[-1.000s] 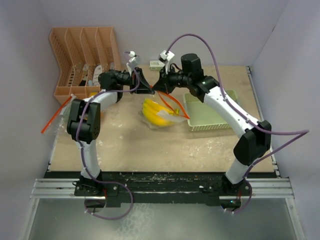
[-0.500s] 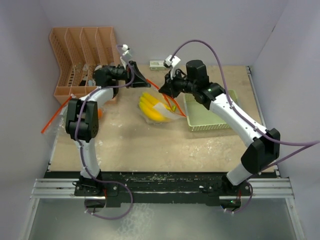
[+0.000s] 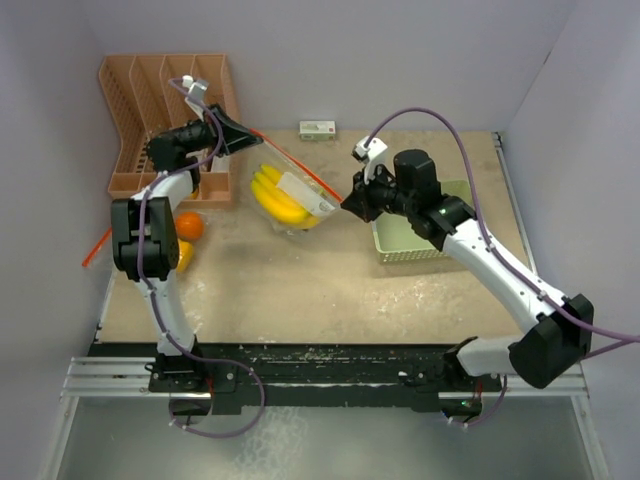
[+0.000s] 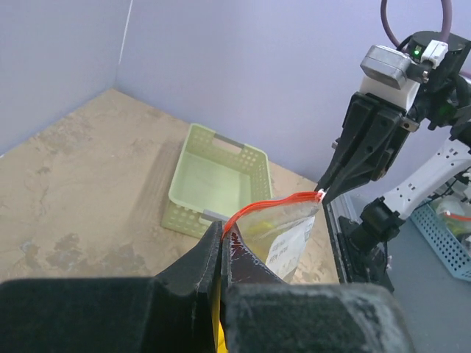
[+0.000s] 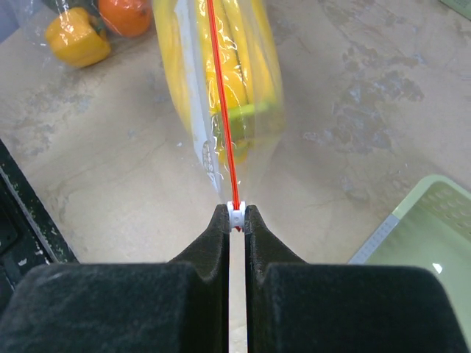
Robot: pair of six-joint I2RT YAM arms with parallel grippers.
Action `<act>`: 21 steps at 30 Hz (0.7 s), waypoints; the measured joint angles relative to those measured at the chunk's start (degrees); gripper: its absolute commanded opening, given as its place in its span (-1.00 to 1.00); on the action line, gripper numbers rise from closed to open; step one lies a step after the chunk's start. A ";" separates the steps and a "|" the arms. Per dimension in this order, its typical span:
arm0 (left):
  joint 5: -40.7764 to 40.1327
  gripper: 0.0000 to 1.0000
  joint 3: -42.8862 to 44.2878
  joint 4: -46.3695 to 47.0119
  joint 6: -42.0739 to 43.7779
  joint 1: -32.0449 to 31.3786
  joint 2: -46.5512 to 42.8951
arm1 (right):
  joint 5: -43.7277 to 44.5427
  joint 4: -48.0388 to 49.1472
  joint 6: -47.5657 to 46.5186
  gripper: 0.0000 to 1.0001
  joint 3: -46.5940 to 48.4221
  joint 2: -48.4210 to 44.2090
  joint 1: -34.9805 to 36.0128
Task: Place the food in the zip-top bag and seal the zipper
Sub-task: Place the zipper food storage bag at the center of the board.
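Clear plastic, the zip-top bag (image 3: 303, 190) hangs stretched between the two grippers over the middle of the table (image 3: 300, 280). Its red zipper (image 3: 296, 165) is pulled into a taut line. In the top view that line, the bag's long axis, runs from the far left down to the near right. A bunch of yellow bananas (image 3: 278, 197) lies inside, lengthwise along the same line, just under the zipper. Whether the bag's bottom touches the table cannot be told.

The left gripper (image 3: 243, 133) has its fingers pressed together on the far-left end of the zipper. The right gripper (image 3: 347, 205) is pinched on the near-right end, where a small white slider (image 5: 235, 218) sits between its fingertips.

An orange (image 3: 189, 226) and a yellow pepper (image 3: 184, 255) lie on the table well left of the bag, beside the left arm. A pale green tray (image 3: 412, 255) sits to the right, under the right arm. An orange file rack (image 3: 150, 100) stands at the far left corner.
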 measured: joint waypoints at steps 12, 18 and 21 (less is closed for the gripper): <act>-4.90 0.98 -1.25 0.00 -1.27 0.83 0.44 | 4.94 -4.57 3.43 0.99 -0.52 0.87 -0.66; -6.08 0.98 -6.08 -0.02 0.11 0.55 -0.85 | 8.52 -4.79 5.79 0.99 0.79 1.75 -0.66; -6.93 0.98 -8.85 -0.07 1.38 0.33 -3.30 | 11.41 -4.39 8.07 0.99 1.51 1.70 -0.66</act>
